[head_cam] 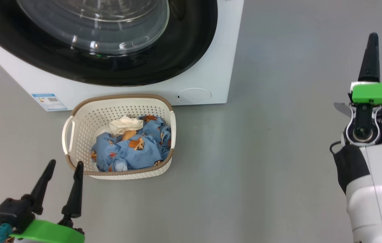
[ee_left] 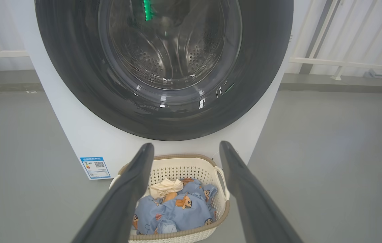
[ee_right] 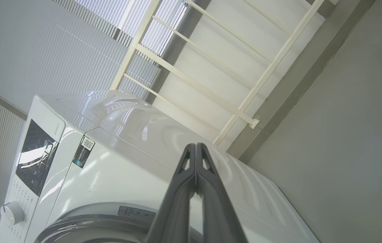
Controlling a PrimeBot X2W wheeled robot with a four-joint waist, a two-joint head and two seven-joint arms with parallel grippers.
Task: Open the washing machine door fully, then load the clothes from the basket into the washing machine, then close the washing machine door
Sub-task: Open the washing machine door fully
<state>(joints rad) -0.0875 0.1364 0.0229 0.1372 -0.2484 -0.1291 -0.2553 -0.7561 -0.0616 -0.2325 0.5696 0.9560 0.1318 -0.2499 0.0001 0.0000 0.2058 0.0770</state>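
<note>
1. While the large round washing machine door [head_cam: 116, 64] with its glossy black rim and clear glass bowl sat closed against the front, the big white boxy front-loading washing machine [head_cam: 211, 60] stood on the grey floor [head_cam: 278, 152]. The steel drum was visible through the glass in the left wrist view.
2. The small cream-white perforated plastic basket [head_cam: 86, 116] with a brown woven-look rim stood on the floor, just in front of the machine's lower front. It sat between the blue label sticker [head_cam: 49, 101] and the round flap [head_cam: 193, 95].
3. The clothes [head_cam: 137, 152] were all inside the basket: crumpled light blue fabric with orange-brown cartoon prints, and a cream-white cloth [head_cam: 125, 125] on top toward the machine side.
4. The left tool [head_cam: 65, 163] was spread wide and held nothing. Its fingertips were just beside the basket's near-left corner; I could not tell whether they touched it. In the left wrist view the left tool [ee_left: 187, 145] framed the basket and pointed at the door.
5. The right tool [head_cam: 373, 37] was pinched narrow, fingers together, with nothing between them. It was over bare floor, well apart from basket and machine.
6. In the right wrist view the right tool [ee_right: 195, 145] pointed toward the machine's upper corner, with the dark control panel [ee_right: 37, 157] and white knob [ee_right: 12, 212] at left.
</note>
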